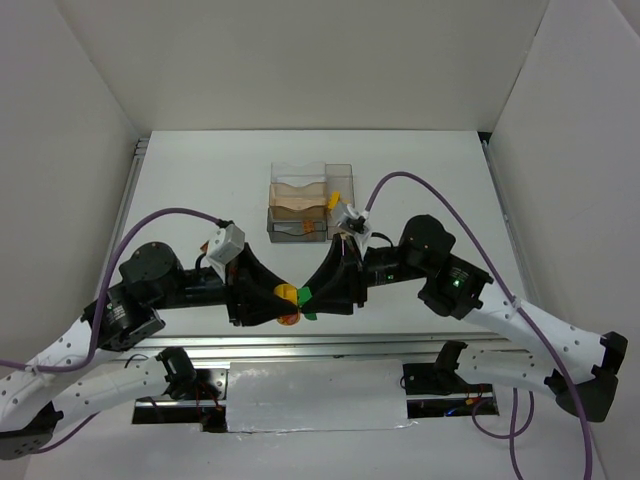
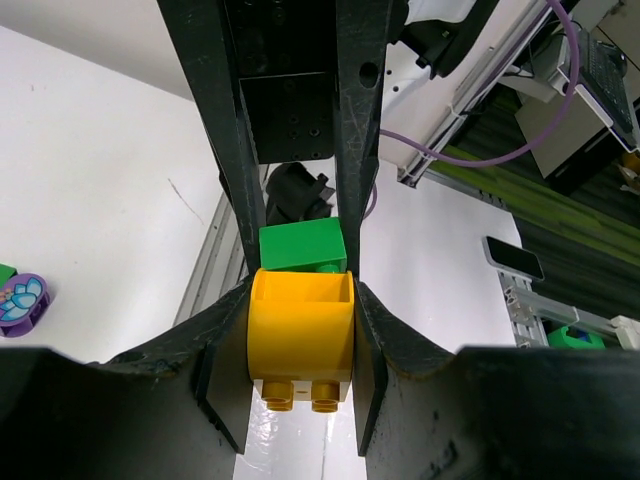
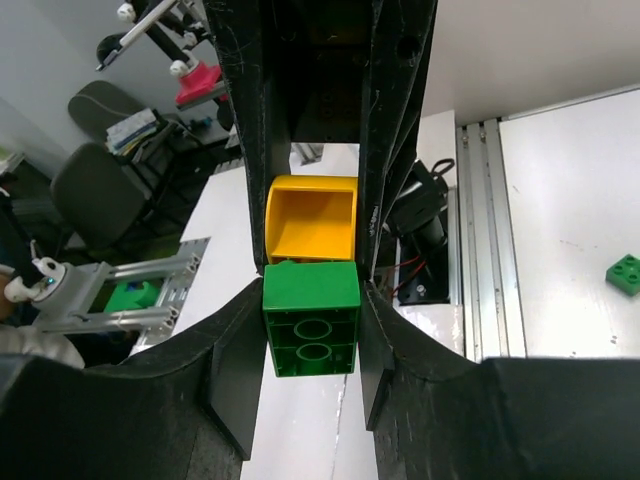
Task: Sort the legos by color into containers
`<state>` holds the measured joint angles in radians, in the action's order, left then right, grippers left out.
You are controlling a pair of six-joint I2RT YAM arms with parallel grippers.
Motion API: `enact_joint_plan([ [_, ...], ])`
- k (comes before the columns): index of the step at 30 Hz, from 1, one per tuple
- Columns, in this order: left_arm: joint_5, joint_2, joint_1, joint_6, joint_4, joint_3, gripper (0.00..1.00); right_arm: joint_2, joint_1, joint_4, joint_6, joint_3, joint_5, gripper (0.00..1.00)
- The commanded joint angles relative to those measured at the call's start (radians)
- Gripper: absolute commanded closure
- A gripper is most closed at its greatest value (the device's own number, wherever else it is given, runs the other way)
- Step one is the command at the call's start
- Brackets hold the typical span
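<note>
Your two grippers meet nose to nose over the near edge of the table [image 1: 200,180], each pinching one half of the same pair. The left gripper [image 2: 302,342] has its fingers pressed on the sides of the yellow brick [image 2: 300,325]. The right gripper [image 3: 312,335] clamps the green brick [image 3: 312,318] the same way. Neither has any gap left between its pads and the brick.

What matters is the seam. The green brick sits end-on against the yellow one, touching it and apparently plugged into it. The pair's long axis runs straight along the line from one wrist to the other. From the left wrist the green brick lies just beyond the yellow. From the right wrist the order is reversed. So you most likely part them by drawing the arms straight back along that axis, not by twisting sideways.

The containers [image 1: 310,205] stand beyond the pair, toward the far side of the table, a little nearer your right arm. A purple piece [image 2: 20,300] lies on the table off to the left arm's side, and a spare brick [image 3: 627,273], also green, lies to the right arm's side, both untouched.
</note>
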<state>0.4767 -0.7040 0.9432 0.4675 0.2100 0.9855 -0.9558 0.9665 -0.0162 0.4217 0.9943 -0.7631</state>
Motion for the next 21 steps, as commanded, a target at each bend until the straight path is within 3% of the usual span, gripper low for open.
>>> enact_joint_plan([
  [1,-0.015,-0.006,0.000,-0.039,-0.072,0.022,1.00,0.020,-0.002,-0.073,-0.027,-0.014,0.004,1.00],
  [6,-0.044,0.046,0.000,-0.066,-0.020,0.038,1.00,0.049,-0.148,-0.073,-0.046,-0.062,-0.067,1.00],
  [12,-0.203,0.092,0.000,-0.105,0.159,0.067,1.00,-0.033,-0.328,-0.070,-0.081,-0.105,0.005,1.00],
  [14,-0.303,0.106,0.000,-0.109,0.205,0.065,1.00,-0.125,-0.342,-0.059,-0.104,-0.071,0.140,1.00],
  [16,-0.407,0.124,0.000,-0.107,0.261,0.055,1.00,-0.219,-0.345,-0.021,-0.107,-0.016,0.371,1.00],
  [17,-0.447,0.129,0.000,-0.102,0.282,0.053,1.00,-0.335,-0.345,0.005,-0.098,0.072,0.451,1.00],
  [18,-0.472,0.135,0.000,-0.090,0.319,0.050,1.00,-0.394,-0.345,0.063,-0.078,0.125,0.645,1.00],
  [21,-0.621,0.167,0.000,-0.069,0.365,0.019,1.00,-0.601,-0.345,0.099,0.003,0.288,0.896,1.00],
])
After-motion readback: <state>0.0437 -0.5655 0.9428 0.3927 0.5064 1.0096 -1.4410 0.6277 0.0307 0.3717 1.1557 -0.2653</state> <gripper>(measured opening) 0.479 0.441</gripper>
